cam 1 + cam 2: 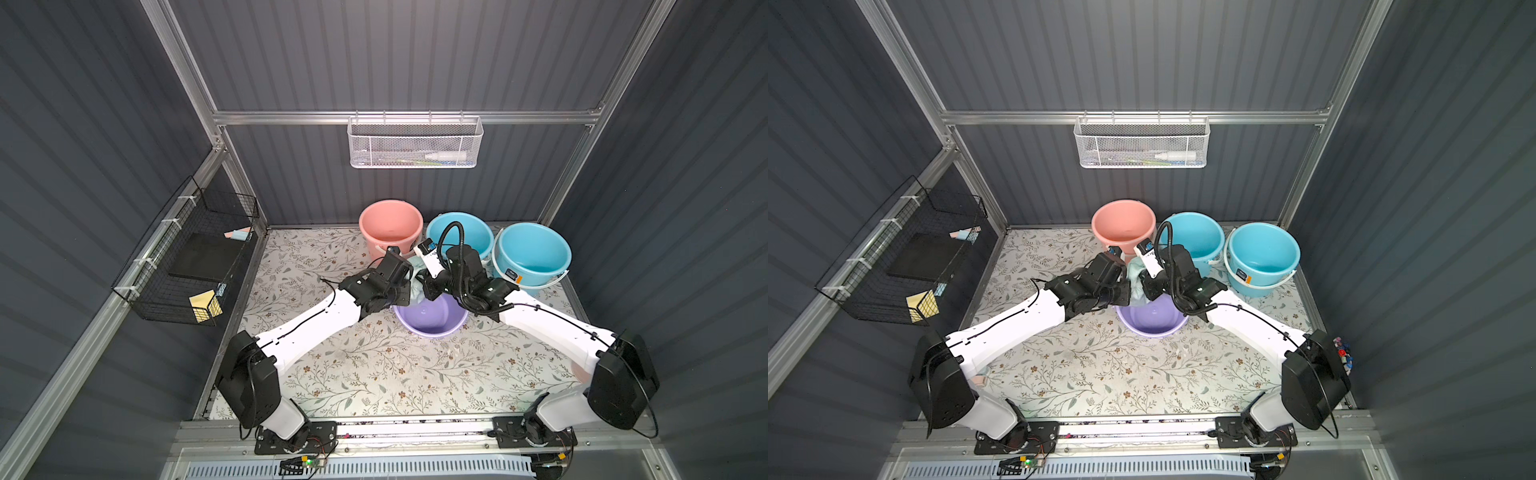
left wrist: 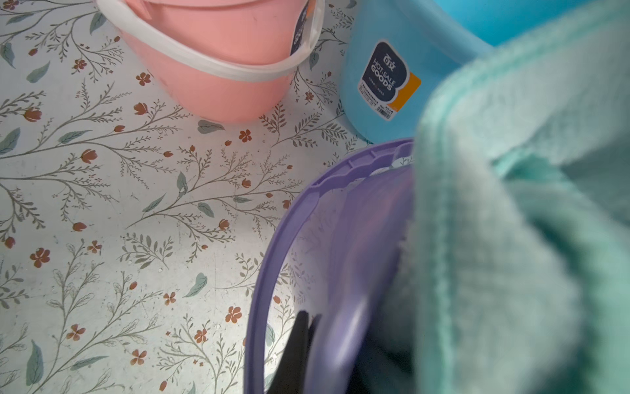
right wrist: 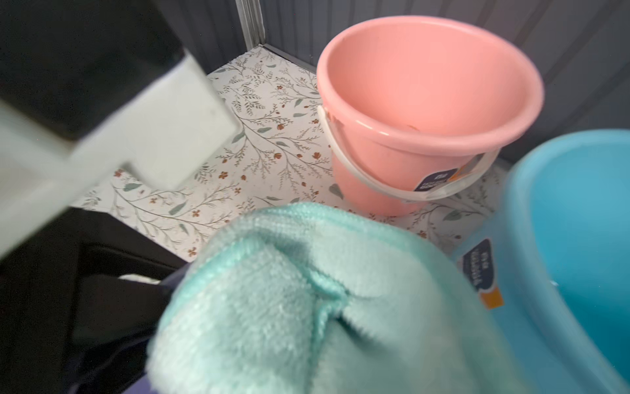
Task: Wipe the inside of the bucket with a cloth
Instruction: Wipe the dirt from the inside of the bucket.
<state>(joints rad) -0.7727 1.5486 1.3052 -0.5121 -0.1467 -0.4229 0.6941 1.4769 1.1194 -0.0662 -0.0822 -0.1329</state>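
— What do we make of the left gripper [image 2: 310, 327]?

— We see it closed on the purple bucket [image 1: 428, 332] at its left wall. In the left wrist view one black finger [image 2: 300, 341] sits just outside the translucent wall. The other we make out only as a dark shape through the plastic.

— And the right gripper [image 1: 429, 287]?

— We cannot see its jaws, because the cloth [image 1: 417, 286] covers them. We read it as clamped tight on the cloth, which is bunched around its tip.

— So where does the cloth sit?

— In both top views it stands rumpled between the two grippers, over the purple bucket's far rim. Its lower end dips into the mouth there and its upper fold rises above the rim. In the right wrist view it fills the near part of the picture, right against the gripper.

— What stands around the purple bucket?

— Just beyond it we see a pink bucket [image 1: 390, 226] and a blue bucket [image 1: 459, 235], both upright. A second blue bucket [image 1: 534, 253] stands beyond it and to its right.
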